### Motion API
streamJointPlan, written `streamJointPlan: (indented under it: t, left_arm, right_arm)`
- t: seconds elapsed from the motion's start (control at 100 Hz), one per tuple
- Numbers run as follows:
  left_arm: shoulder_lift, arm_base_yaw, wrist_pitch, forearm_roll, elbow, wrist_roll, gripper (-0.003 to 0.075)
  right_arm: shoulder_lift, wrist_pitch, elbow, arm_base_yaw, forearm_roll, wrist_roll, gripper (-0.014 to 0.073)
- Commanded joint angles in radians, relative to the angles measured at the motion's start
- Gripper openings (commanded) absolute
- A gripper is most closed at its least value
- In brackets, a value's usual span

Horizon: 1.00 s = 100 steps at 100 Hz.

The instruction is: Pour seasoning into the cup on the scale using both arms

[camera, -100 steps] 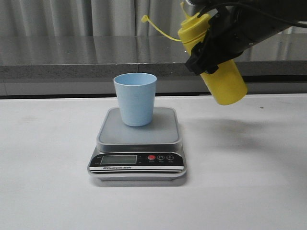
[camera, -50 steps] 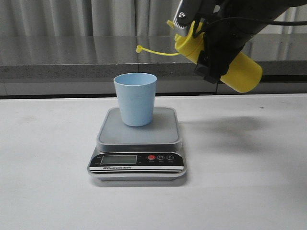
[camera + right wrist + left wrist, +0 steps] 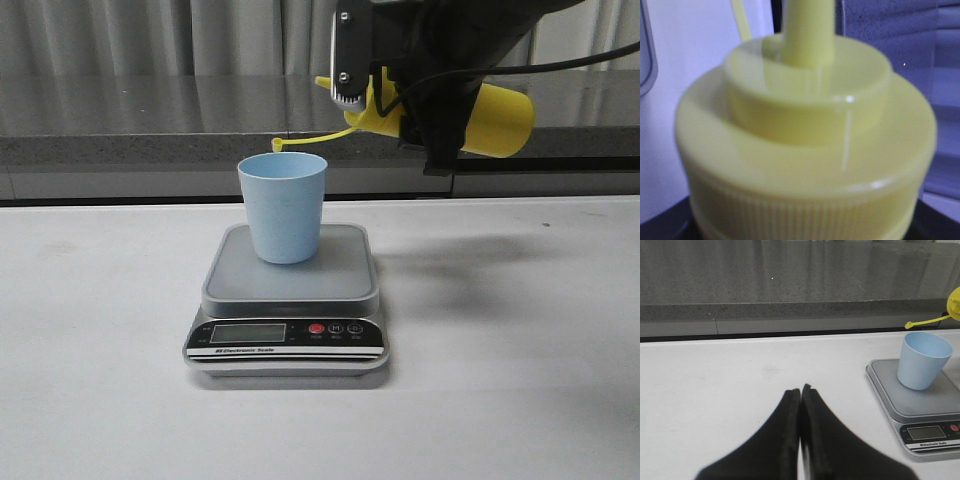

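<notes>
The pale blue cup point(image 3: 283, 206) stands upright on the silver-grey scale point(image 3: 288, 300) at the table's centre; both also show in the left wrist view, the cup point(image 3: 922, 360) on the scale point(image 3: 920, 407). My right gripper point(image 3: 420, 95) is shut on the yellow seasoning bottle point(image 3: 490, 122), held almost horizontal above and right of the cup, nozzle toward the cup. Its tethered cap point(image 3: 280, 145) hangs just over the cup's rim. The bottle's lid point(image 3: 805, 145) fills the right wrist view. My left gripper point(image 3: 801, 390) is shut and empty, high over the table left of the scale.
A grey stone ledge point(image 3: 150, 150) runs along the back of the white table point(image 3: 100, 380), with curtains behind. The scale's front panel carries an LCD and a red button point(image 3: 316, 328).
My right arm has tipped the bottle from steeply tilted to almost horizontal and moved it left toward the cup. The tethered cap dropped down to the cup's rim. The cup and scale have not moved.
</notes>
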Motion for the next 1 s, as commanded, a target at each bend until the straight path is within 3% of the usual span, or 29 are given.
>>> streamJointPlan:
  t: [0.0, 0.67, 0.99]
  left_arm:
    - [0.008, 0.001, -0.079, -0.004, -0.025, -0.008, -0.0020]
    - [0.008, 0.001, -0.079, -0.004, -0.025, -0.008, -0.0020]
    - [0.008, 0.001, -0.079, -0.004, -0.025, -0.008, -0.0020]
  right_arm:
    - [-0.043, 0.017, -0.036, 0.012, -0.109, 0.004, -0.0060]
    - [-0.036, 0.064, -0.011, 0.069, -0.534, 0.003, -0.0060]
    - [-0.036, 0.066, 0.026, 0.070, -0.536, -0.058, -0.0060]
